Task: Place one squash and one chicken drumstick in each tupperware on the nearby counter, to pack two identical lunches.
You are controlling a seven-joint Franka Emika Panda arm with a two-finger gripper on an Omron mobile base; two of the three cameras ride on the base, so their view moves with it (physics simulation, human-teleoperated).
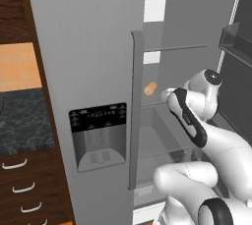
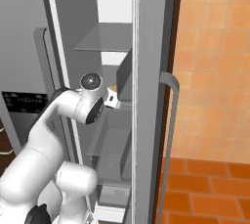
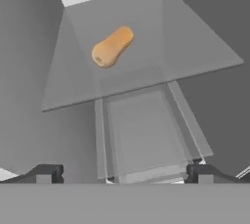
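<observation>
A tan, pear-shaped squash lies on a glass shelf inside the open fridge; it is also seen as a small orange shape past the door handle. My gripper is open, its two dark fingertips set wide apart, some way short of the squash and nothing between them. The arm reaches into the fridge, its hand level with that shelf. A strip of the marbled counter sits to the left above wood drawers. The tupperware is out of view.
The fridge's left door is closed, with a dispenser panel and a tall handle. The right door stands open beside the arm. A clear drawer sits under the squash's shelf. One more glass shelf lies above.
</observation>
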